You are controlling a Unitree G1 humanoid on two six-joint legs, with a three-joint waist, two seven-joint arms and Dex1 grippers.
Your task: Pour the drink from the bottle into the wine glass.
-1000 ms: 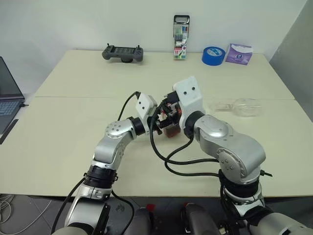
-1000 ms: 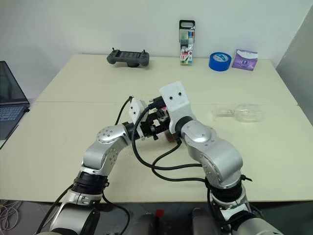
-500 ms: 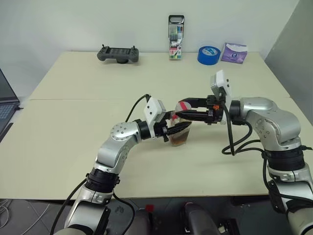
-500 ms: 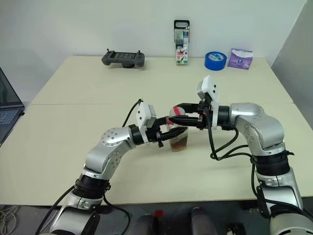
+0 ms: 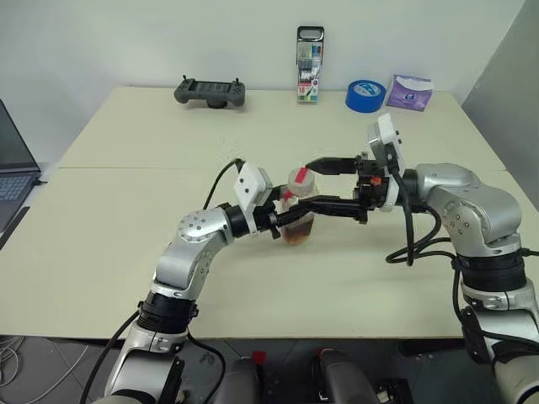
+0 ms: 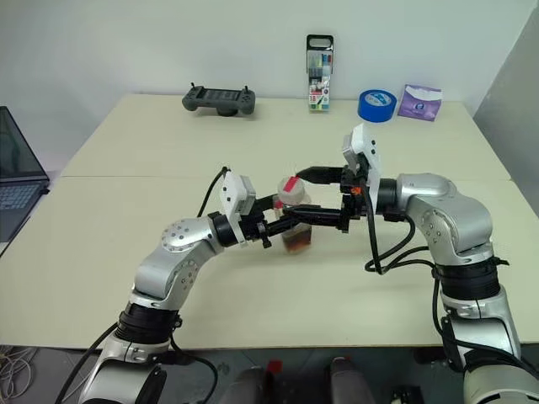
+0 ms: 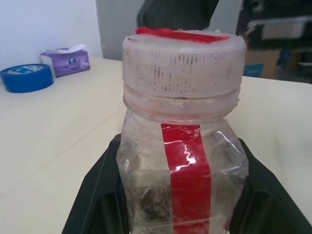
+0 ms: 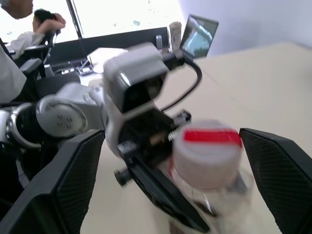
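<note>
Not much of the pour is done, judging by how things sit. The left gripper [image 5: 282, 220] is clamped on the bottle [image 5: 297, 215] near the middle of the frame, holding it upright just over the table [image 5: 126, 210], and the drink [image 5: 296, 234] sits dark in the bottom of it. The cap [image 7: 183, 61] looks on (whitish with a red strip across the top, seen from the left wrist). The right gripper [image 5: 328, 183] comes in from the right side with its two fingers spread wide, one above and one below the cap, not pinching it. I can't spot the wine glass in these views. So what's left, I'd say: close on the cap, get it off, then tip the bottle over the glass.
</note>
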